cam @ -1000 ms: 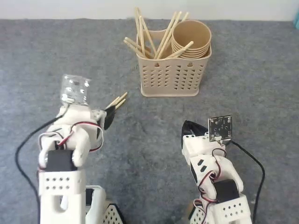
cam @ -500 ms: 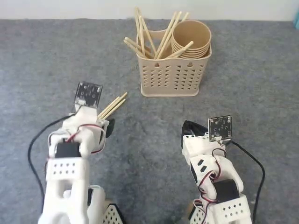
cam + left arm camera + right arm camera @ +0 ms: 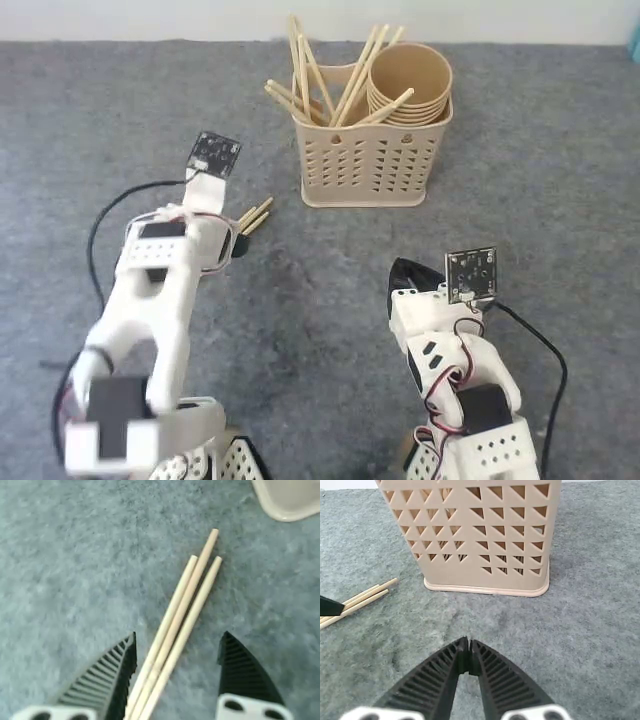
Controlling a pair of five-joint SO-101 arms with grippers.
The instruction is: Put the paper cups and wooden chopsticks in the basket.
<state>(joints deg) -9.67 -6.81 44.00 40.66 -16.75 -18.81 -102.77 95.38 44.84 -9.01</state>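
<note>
A beige perforated basket [image 3: 366, 165] stands at the back of the grey carpet, holding a stack of paper cups [image 3: 410, 82] and several wooden chopsticks [image 3: 312, 72]. Three more chopsticks [image 3: 256, 214] lie on the carpet left of the basket. My left gripper [image 3: 238, 243] is low over their middles. In the left wrist view the left gripper [image 3: 178, 637] is open, with the chopsticks [image 3: 192, 592] lying between its fingers [image 3: 107, 677], untouched. My right gripper [image 3: 469, 644] is shut on nothing, hovering in front of the basket [image 3: 485, 530].
The basket's bottom corner [image 3: 287, 500] lies just beyond the chopstick tips. In the right wrist view the loose chopsticks [image 3: 362, 597] are off to the side with the left gripper's fingertip [image 3: 327, 605] over them. Open carpet spreads between the arms.
The left arm has stretched forward and toward the basket, its wrist camera moving up-right in the high view. The right arm has not moved.
</note>
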